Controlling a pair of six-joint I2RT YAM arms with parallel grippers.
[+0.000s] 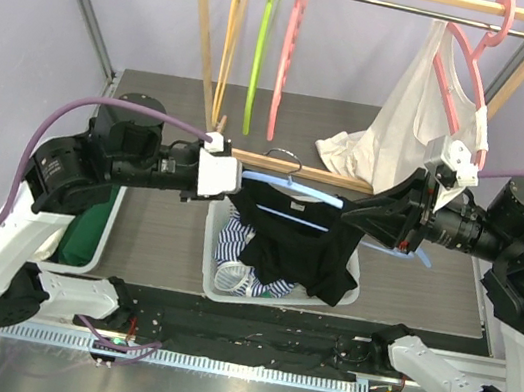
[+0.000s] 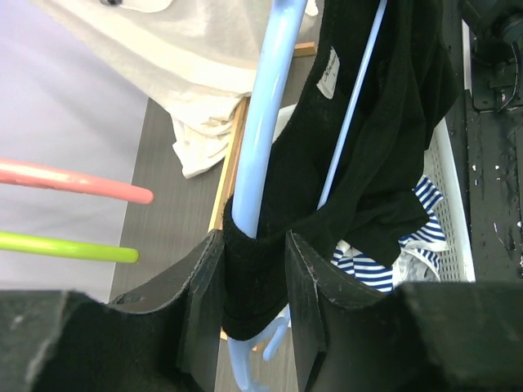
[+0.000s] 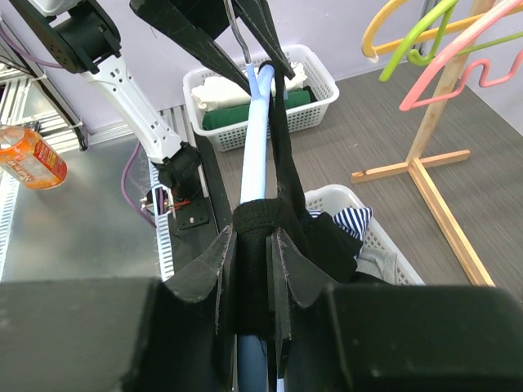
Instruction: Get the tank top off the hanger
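Tank top (image 1: 298, 248), black, droops off a pale blue hanger (image 1: 284, 184) above the white basket (image 1: 209, 248); left end effector (image 1: 233, 187) is part open around a fabric-wrapped end and right end effector (image 1: 345, 213) pinches the other.

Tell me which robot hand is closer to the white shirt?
Right. The right gripper is close beside the white shirt; the left gripper is past the tank top.

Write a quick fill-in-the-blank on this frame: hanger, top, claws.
1. The tank top draped on the hanger is ____ in colour.
2. The hanger itself is light ____.
3. The left claw is part open and the right claw is ____ (open/shut) on strap-covered ends of the hanger.
4. Below the tank top sits a white basket holding a blue-and-white ____ garment.

Missing words: black; blue; shut; striped
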